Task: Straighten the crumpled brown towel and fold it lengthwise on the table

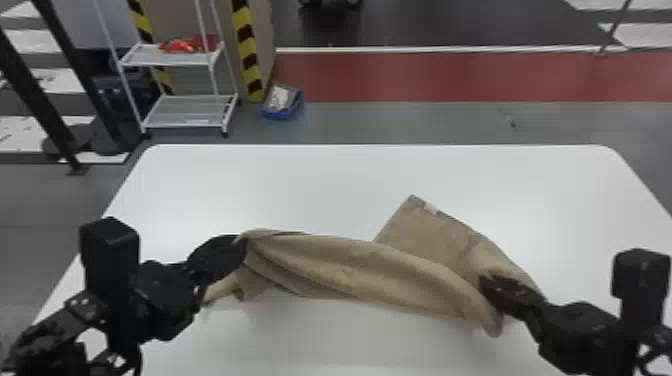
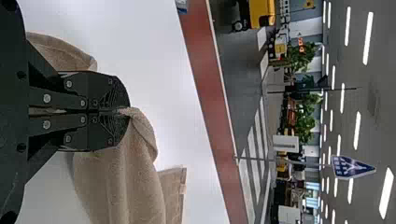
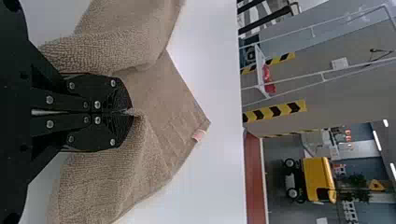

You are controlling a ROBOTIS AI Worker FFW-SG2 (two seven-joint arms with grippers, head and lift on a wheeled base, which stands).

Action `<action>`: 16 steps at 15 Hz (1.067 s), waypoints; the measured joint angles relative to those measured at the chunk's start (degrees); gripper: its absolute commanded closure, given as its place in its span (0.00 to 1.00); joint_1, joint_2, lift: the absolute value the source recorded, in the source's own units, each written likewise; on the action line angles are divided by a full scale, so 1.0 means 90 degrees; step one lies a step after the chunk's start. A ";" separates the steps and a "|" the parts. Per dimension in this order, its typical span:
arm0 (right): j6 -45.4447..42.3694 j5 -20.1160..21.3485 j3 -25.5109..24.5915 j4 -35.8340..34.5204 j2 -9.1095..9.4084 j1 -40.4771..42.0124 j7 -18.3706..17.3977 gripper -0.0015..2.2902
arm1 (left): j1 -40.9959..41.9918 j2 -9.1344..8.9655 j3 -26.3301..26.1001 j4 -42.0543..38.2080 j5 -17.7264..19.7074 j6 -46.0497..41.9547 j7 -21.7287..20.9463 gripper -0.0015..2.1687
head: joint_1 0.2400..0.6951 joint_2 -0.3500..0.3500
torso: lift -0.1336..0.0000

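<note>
Across the desk (image 1: 300, 180), the brown towel (image 1: 350, 265) is running between my left tool (image 2: 128, 112) and right tool (image 3: 130, 112), both closed and pinching cloth. Its loose corner (image 1: 414, 204) is jutting away, nearer my right!

A white wheeled rack (image 1: 187, 111) holds red items (image 1: 185, 46); near it, a blue bin (image 1: 281, 114) sits on the floor (image 1: 400, 122).

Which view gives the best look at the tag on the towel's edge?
The right wrist view: there the tag looks largest, pale pink against the brown towel, beside a pointed corner. The head view shows it as a small whitish patch near the towel's far corner; the left wrist view has only a faint pale spot on the edge.
</note>
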 measured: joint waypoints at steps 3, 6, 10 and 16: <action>0.0001 0.0419 -0.0061 -0.0166 -0.0108 0.0313 0.0867 0.00 | -0.0048 0.0006 -0.0053 0.0076 -0.0008 -0.0001 -0.0019 0.52 | 1.00 0.51 | 0.10; -0.0098 0.1245 -0.0101 -0.0588 -0.0323 0.0375 0.1711 0.02 | -0.0026 0.0021 -0.0059 0.0059 -0.0008 0.0000 -0.0020 0.52 | 1.00 0.49 | 0.10; -0.0838 0.2676 -0.0061 -0.0805 -0.0976 0.0358 0.2144 0.04 | -0.0052 0.0035 -0.0071 0.0056 -0.0031 0.0013 -0.0040 0.52 | 1.00 0.41 | 0.10; -0.1740 0.4340 -0.0008 -0.0615 -0.1665 0.0417 0.2824 0.06 | -0.0297 0.0030 -0.0114 0.0166 -0.0182 0.0265 -0.0109 0.51 | 1.00 0.32 | 0.10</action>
